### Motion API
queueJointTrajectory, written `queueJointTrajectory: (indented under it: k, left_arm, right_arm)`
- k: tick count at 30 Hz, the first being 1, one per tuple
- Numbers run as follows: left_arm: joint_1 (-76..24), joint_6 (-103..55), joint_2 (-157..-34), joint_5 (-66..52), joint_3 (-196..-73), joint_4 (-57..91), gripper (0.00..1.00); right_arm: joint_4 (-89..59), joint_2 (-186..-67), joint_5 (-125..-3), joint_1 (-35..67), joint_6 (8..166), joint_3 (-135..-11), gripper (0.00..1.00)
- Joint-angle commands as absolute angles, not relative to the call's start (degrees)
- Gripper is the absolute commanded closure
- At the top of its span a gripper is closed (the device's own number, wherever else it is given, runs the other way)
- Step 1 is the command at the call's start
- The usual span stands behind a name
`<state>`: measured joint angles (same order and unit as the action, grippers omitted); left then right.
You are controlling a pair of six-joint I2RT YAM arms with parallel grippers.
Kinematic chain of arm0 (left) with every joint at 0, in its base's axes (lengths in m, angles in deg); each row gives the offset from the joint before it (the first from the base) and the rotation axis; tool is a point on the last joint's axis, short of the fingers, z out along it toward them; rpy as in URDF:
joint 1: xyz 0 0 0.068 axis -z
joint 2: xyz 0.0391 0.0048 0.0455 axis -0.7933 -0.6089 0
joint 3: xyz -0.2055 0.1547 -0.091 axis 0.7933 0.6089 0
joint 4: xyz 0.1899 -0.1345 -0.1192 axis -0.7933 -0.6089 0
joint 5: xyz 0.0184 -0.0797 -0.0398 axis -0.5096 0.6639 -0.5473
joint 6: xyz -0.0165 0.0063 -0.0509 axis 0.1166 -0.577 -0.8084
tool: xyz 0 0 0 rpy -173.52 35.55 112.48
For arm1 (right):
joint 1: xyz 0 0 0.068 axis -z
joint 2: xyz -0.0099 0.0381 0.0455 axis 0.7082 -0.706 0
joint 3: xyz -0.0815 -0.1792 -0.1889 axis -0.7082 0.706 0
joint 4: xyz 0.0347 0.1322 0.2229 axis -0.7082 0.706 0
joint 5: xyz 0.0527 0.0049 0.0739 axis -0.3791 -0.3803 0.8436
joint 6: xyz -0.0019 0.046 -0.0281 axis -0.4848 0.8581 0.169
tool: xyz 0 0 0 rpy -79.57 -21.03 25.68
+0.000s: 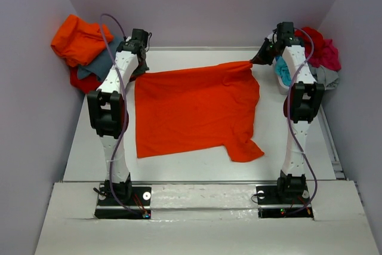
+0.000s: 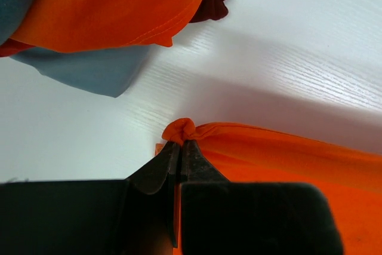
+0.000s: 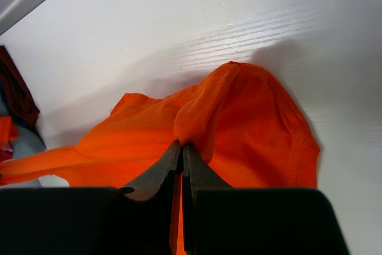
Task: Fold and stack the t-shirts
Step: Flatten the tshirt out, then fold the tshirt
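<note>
arms [image 1: 116, 153]: white links, black joints; cables [image 1: 111, 15]: purple loops; fingers [image 2: 156, 168]: black, tapered

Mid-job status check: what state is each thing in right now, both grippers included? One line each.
Orange-red cloth t-shirt, spread open, unfolded, far edge stretched between both grippers.
Left gripper, shut on the t-shirt's far-left corner.
Right gripper, shut on its far-right corner.
Far-left stack of orange, grey and red shirts, folded.
Far-right heap of crimson and turquoise shirts, crumpled, unfolded.
</note>
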<state>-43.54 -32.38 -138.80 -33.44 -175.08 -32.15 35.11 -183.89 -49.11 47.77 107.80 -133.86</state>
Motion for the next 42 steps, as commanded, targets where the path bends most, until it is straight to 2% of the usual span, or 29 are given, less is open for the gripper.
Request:
queueJointTrajectory:
  k: [1,6,20,27,42]
  left_arm:
    - [-42.7,-31.6,-135.3,-35.7,-173.8,-32.4,0.94]
    - [-42.1,-32.0,-135.9,-35.6,-172.5,-32.6,0.94]
    - [-41.6,-33.6,-138.3,-35.2,-173.3,-32.0,0.94]
    - [-41.6,-34.7,-139.2,-37.2,-170.9,-28.3,0.94]
    - [-41.6,-34.8,-137.5,-34.3,-168.1,-30.4,0.94]
  right_arm:
    - [34.2,-177.8,-50.0,49.0,106.6,-134.1,0.93]
    - [33.8,-176.0,-50.8,49.0,105.5,-133.5,0.93]
    - [35.1,-186.6,-49.6,49.0,106.8,-139.8,0.93]
    - [32.7,-187.8,-49.4,49.0,107.0,-139.7,0.93]
    - [36.2,-179.2,-50.1,48.0,105.3,-133.4,0.93]
